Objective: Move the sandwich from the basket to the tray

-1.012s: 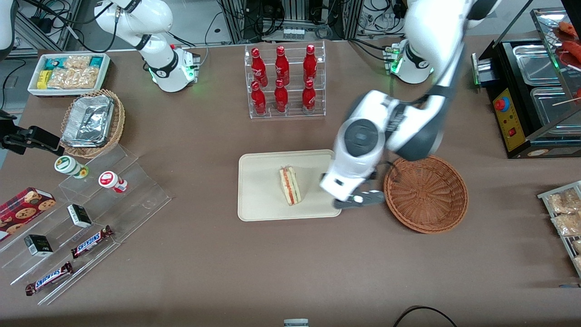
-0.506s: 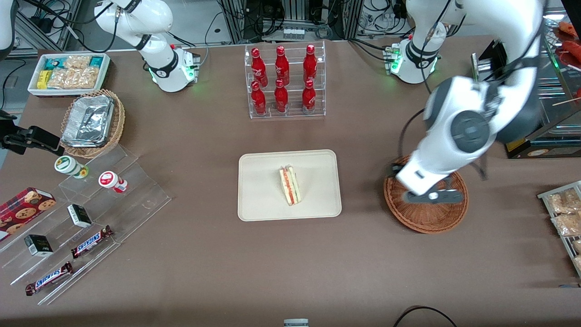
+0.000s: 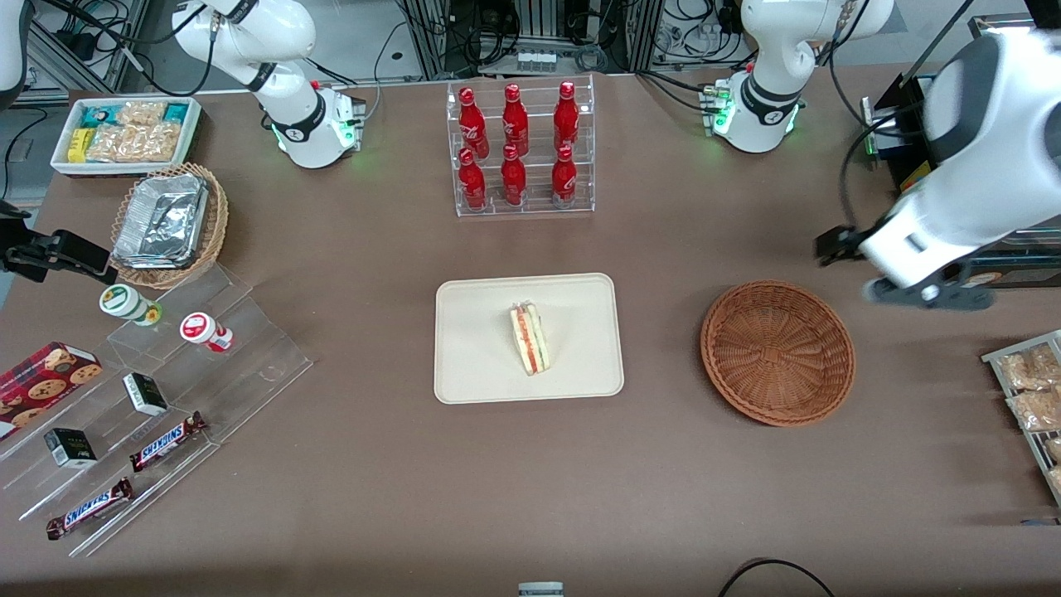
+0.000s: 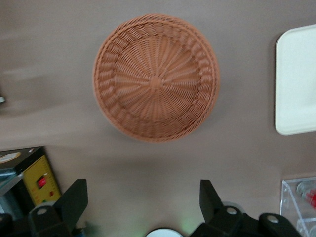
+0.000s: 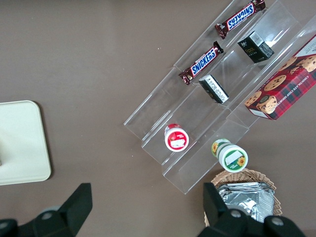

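Observation:
The sandwich (image 3: 529, 338), a pale wedge with red and green layers, lies on the cream tray (image 3: 481, 365) at the table's middle. The reddish-brown wicker basket (image 3: 777, 352) stands beside the tray toward the working arm's end, and nothing lies in it. It also shows in the left wrist view (image 4: 156, 76), with the tray's edge (image 4: 296, 79) beside it. My left gripper (image 3: 916, 290) hangs high above the table, past the basket toward the working arm's end. In the wrist view the gripper (image 4: 143, 202) is open with nothing between its fingers (image 4: 74, 200).
A clear rack of red bottles (image 3: 520, 149) stands farther from the camera than the tray. A black food warmer (image 3: 970, 166) and a rack of snack packets (image 3: 1028, 390) flank the gripper. A stepped acrylic shelf (image 3: 166, 390), a foil basket (image 3: 170, 220) and a white bin (image 3: 124, 133) lie toward the parked arm's end.
My gripper has swung from the tray's edge, over the basket, out toward the working arm's end, and risen. The sandwich has stayed on the tray.

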Controlling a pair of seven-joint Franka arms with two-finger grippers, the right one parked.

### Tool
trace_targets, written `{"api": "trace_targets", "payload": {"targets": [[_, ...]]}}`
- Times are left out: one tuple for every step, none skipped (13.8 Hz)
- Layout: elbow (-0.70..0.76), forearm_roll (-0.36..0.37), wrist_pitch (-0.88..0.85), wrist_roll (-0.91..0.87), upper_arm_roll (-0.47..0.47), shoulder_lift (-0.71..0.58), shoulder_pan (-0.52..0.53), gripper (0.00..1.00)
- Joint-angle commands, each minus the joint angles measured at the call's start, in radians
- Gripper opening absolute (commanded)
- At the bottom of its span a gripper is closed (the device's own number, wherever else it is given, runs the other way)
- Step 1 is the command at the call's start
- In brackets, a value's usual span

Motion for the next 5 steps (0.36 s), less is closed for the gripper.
{"api": "trace_targets", "payload": {"targets": [[-0.023, -0.005, -0.043, 0.061, -0.018, -0.093, 0.062, 1.0], [-0.02, -0.005, -0.057, 0.061, -0.017, -0.11, 0.075, 1.0], [-0.013, -0.002, -0.068, 0.061, -0.014, -0.118, 0.084, 1.0], [0.001, -0.002, -0.08, 0.061, -0.01, -0.121, 0.086, 1.0], [0.01, -0.002, -0.092, 0.06, -0.006, -0.121, 0.086, 1.0]]}}
